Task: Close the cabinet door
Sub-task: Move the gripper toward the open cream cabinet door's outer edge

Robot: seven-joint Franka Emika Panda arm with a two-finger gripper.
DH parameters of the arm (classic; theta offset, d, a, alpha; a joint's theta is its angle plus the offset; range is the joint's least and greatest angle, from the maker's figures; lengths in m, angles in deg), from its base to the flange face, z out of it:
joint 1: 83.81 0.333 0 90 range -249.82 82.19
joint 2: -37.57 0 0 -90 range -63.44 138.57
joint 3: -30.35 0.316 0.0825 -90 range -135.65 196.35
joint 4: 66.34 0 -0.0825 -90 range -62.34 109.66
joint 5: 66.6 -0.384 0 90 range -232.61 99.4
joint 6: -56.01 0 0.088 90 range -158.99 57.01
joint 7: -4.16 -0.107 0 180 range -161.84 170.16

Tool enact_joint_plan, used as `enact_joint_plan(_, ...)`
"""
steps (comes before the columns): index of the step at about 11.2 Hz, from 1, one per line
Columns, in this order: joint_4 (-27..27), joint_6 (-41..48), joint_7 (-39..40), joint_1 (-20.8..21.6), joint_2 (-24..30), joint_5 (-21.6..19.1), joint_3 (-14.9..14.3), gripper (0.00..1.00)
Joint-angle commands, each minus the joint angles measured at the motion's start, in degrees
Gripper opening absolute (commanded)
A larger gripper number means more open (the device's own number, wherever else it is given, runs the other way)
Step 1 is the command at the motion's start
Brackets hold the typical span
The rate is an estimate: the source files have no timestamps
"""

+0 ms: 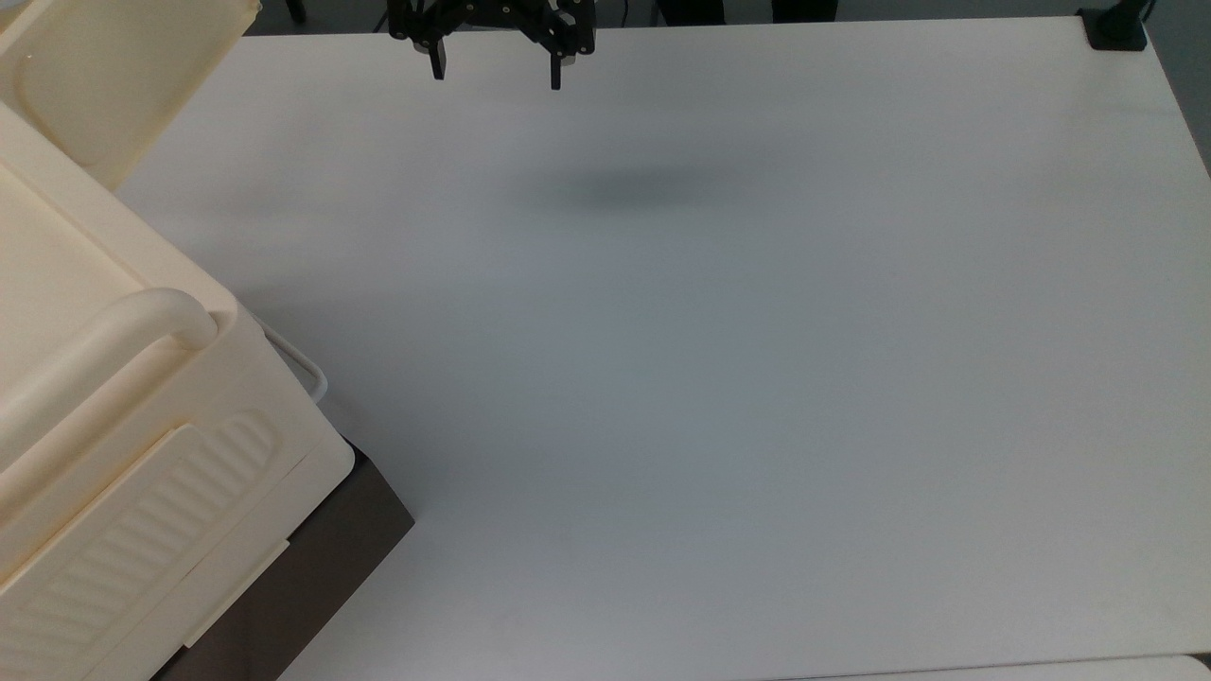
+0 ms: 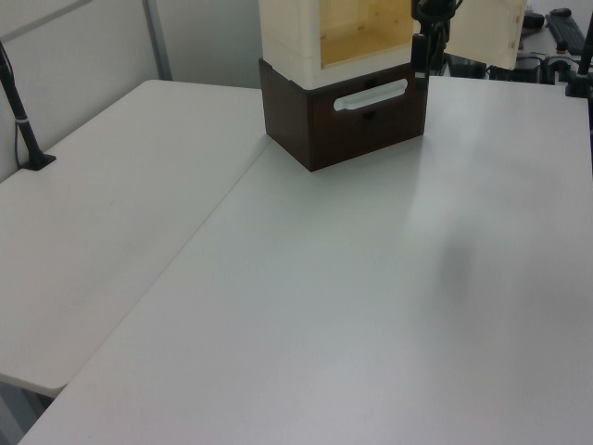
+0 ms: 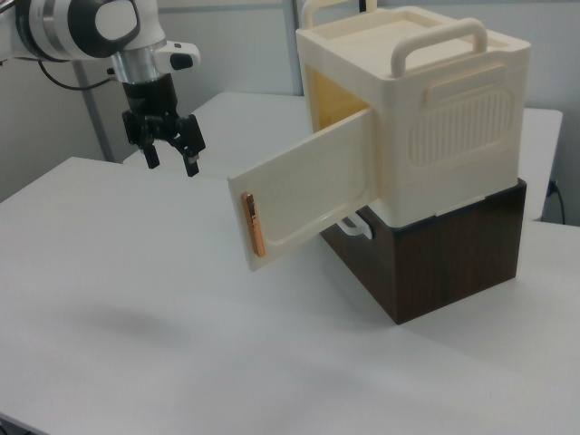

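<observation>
The cream cabinet (image 3: 453, 127) stands on a dark brown base (image 3: 444, 263). Its cabinet door (image 3: 308, 186) is swung wide open, and a copper strip (image 3: 253, 225) runs along the door's free edge. In the top view the cabinet (image 1: 114, 416) fills the left side, and the cabinet door (image 1: 104, 85) points toward the top left corner. My gripper (image 3: 172, 160) hangs open and empty above the table, left of the door's free edge in the right view and apart from it. It also shows at the top view's upper edge, gripper (image 1: 497, 76), and before the cabinet's opening in the left view, gripper (image 2: 426, 51).
A white table (image 1: 719, 378) spreads wide to the top view's right of the cabinet. A white drawer handle (image 2: 371, 95) sticks out of the brown base. A black clamp (image 1: 1116, 28) sits at the table's far right corner in the top view.
</observation>
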Motion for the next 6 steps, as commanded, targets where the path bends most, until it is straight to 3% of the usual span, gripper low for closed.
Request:
enact_joint_plan(1, 0.66, 0.25, -0.56, 0.42, 0.33, 0.34, -0.23, 1.0)
enact_joint_plan(2, 0.75, 0.25, -0.04, 0.42, 0.33, 0.34, -0.23, 0.89)
enact_joint_plan(4, 0.75, 0.42, 3.64, 0.33, 0.33, 0.34, -0.14, 0.23)
enact_joint_plan(5, 0.75, 0.33, 4.53, 0.33, 0.33, 0.25, -0.23, 0.0)
enact_joint_plan(6, 0.75, 0.42, 4.63, 0.25, 0.33, 0.25, -0.23, 0.0)
